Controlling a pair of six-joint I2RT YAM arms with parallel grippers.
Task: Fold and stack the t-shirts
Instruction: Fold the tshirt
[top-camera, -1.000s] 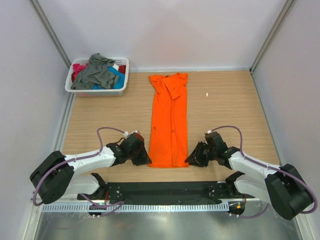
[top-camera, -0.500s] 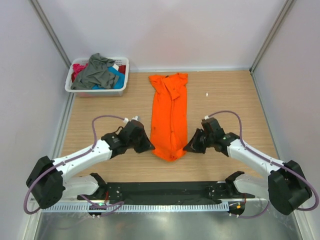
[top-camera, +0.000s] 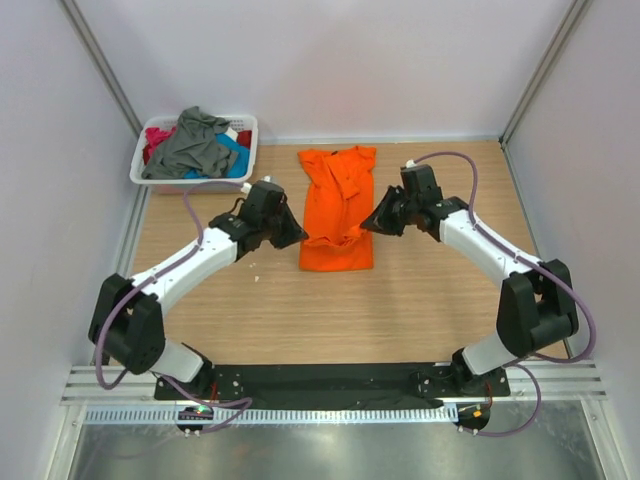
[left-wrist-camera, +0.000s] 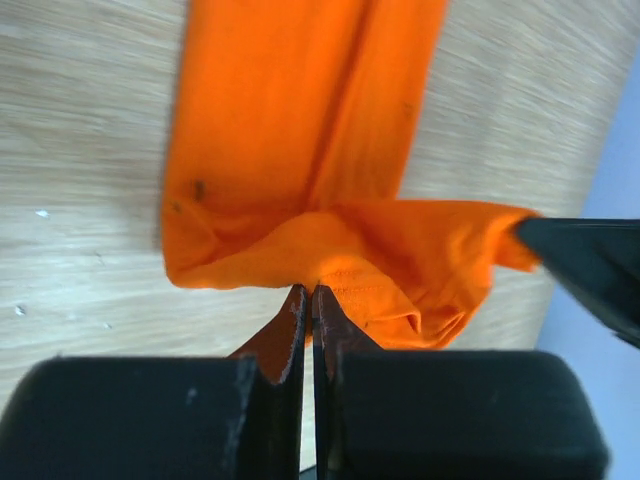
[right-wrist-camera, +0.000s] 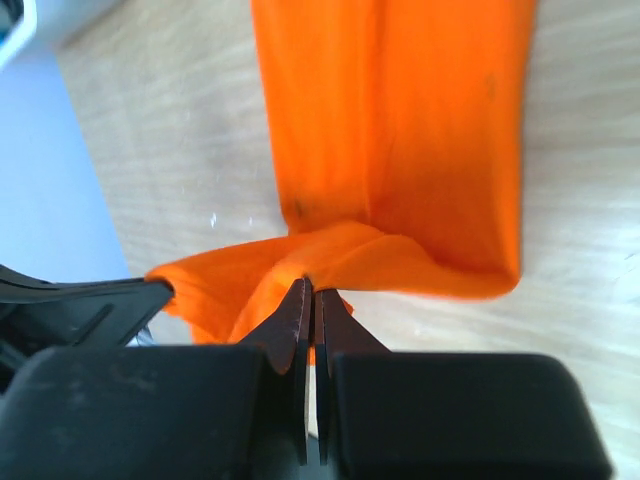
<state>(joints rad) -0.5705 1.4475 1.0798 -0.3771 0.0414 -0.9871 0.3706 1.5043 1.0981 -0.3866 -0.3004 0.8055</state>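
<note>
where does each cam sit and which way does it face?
Top external: fixed high behind the bases, facing down on the wooden table; left arm and right arm show whole.
Left wrist: on that wrist, facing along the left pincer, shut on the bright orange fabric t-shirt.
Right wrist: likewise; right pincer shut on the same shirt.
Shared: all three see that shirt.

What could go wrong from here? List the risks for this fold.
1. The left gripper and right gripper each pinch only a thin edge of the orange t-shirt; it might slip free.
2. The lifted edge sags between them, so the fold may land wrinkled.
</note>
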